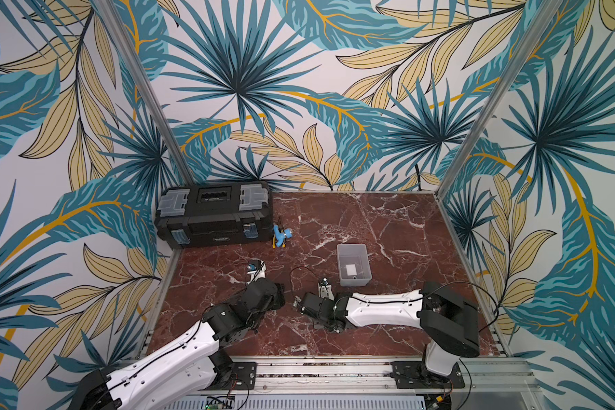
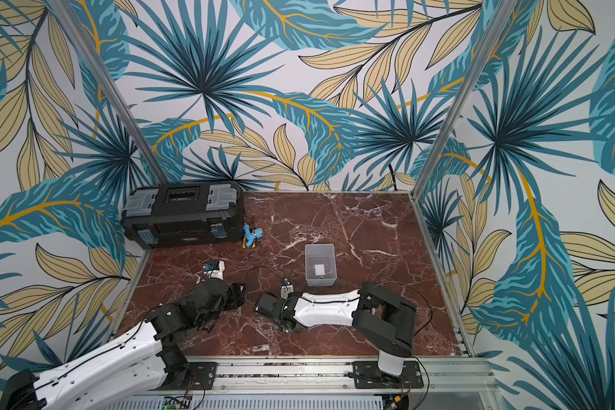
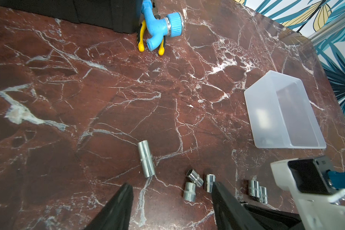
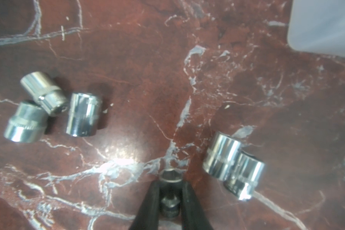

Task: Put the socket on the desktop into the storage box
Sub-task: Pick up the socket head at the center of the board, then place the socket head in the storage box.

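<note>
The right gripper (image 4: 170, 191) had its two black fingers drawn in against the sides of a small chrome socket (image 4: 171, 176), so it was gripping that socket; the right wrist view did not show whether the socket was touching the desktop (image 4: 167, 79) or just off it. A pair of touching sockets (image 4: 221, 157) lay just beside the fingers, and three more sockets (image 4: 84, 115) lay bunched a little further off on the other side. Seen in a top view with the back wall at 12 o'clock, the left gripper (image 3: 171, 184) sat just beside the right one at about 9 o'clock. Its jaws were apart and empty, and a long socket (image 3: 146, 159) lay near them. The storage box (image 1: 354, 282) stood close by at about 2 o'clock, the blue tap fitting (image 1: 281, 236) near 12 o'clock, and the black toolbox (image 1: 213, 227) at about 11 o'clock against the back wall. The step in hand looked like the lift and carry. Smooth chrome can probably slip, so the grip should stay firm. A straight rise would clear the neighbouring pair. The carry should then pass above the box rim, and a low release inside would keep the socket from bouncing out. The toolbox front carried a small nameplate, too small to read. The white label (image 1: 351, 268) on the box floor showed no legible writing, and any size marks on the sockets were blurred.
</note>
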